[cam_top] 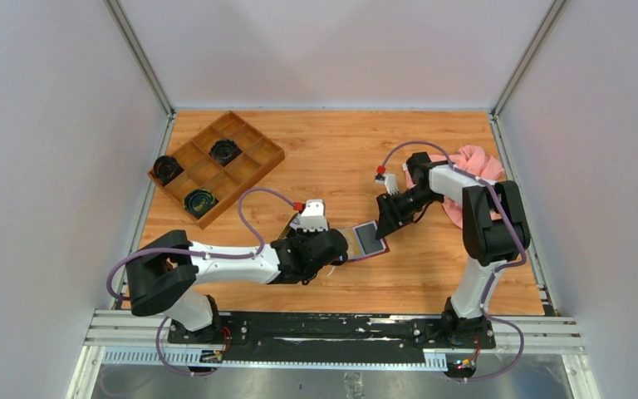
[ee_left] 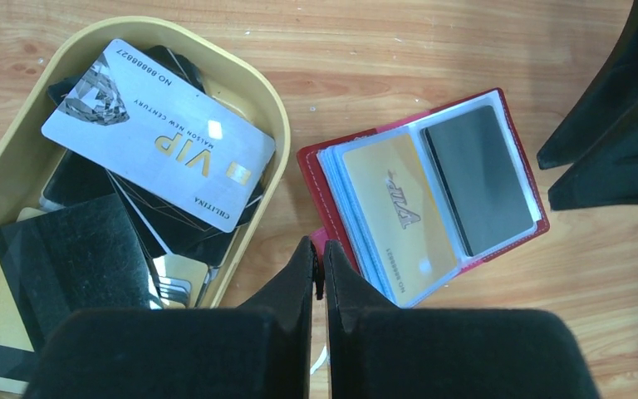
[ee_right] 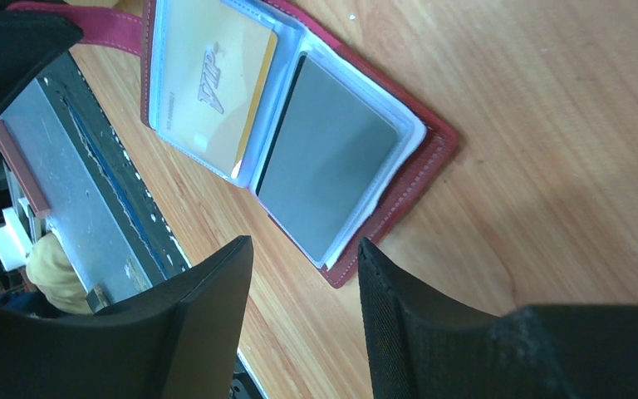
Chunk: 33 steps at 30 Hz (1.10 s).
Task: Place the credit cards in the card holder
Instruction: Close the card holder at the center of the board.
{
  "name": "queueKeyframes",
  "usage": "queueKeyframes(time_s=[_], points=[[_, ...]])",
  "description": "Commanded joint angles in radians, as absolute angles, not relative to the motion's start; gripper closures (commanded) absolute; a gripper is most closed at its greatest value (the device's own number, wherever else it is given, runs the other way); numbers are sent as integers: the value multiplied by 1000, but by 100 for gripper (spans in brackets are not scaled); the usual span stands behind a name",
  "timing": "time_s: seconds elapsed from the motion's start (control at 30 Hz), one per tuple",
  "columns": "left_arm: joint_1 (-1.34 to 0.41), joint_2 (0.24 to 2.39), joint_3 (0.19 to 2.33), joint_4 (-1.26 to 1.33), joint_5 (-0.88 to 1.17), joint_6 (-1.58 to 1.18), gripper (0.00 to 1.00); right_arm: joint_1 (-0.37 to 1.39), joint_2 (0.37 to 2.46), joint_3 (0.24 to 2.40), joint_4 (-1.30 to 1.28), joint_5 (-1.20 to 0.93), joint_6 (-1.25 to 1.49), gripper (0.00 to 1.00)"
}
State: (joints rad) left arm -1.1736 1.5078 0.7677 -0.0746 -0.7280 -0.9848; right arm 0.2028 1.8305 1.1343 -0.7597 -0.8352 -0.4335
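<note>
Top external view: the card holder [cam_top: 369, 239] is lying open on the desk [cam_top: 324, 150], about midway between its left and right edges and nearer its near edge than its far one. The left gripper [cam_top: 345, 251] is meeting it from the left. The right gripper [cam_top: 387, 218] is hovering just past its far right corner. The open spread is running left to right, while the spine and pockets are pointing from near edge to far edge, slanted a little. A compartmented box [cam_top: 216, 166] is sitting toward the far left corner.

Left wrist view: the left fingers are pressing tight together at the holder's red border, with a sliver of red showing at their tips. I am taking that as a pinch on its edge or tab. An oval tray [ee_left: 276, 141] is sitting just beside the holder, and the credit cards [ee_left: 158, 133] are heaping in it, a silver one on top of several black ones. A gold card [ee_left: 399, 216] and a grey card [ee_left: 475, 179] are sitting side by side in the clear pockets.

Right wrist view: the right jaws are standing apart with nothing between them, above the holder's outer corner. A red strap is running from the holder under the left gripper's dark finger.

Two cards are showing in pockets, but most of the pile is waiting in the tray, so I judge the job is barely begun.
</note>
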Motion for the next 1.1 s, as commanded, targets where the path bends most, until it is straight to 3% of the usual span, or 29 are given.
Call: queueKeyframes(time_s=[0.0, 0.47, 0.87, 1.07], points=[[-1170, 1477, 785, -25, -743, -920, 99, 141, 1806, 1153, -786, -875, -420, 47], [-1170, 1555, 938, 18, -659, -802, 100, 100, 1875, 1143, -752, -890, -349, 49], [-1171, 1750, 1121, 26, -578, -786, 99, 71, 1867, 1120, -688, -795, -251, 73], [-1170, 1801, 1197, 25, -548, -768, 99, 71, 1880, 1124, -688, -776, -244, 75]])
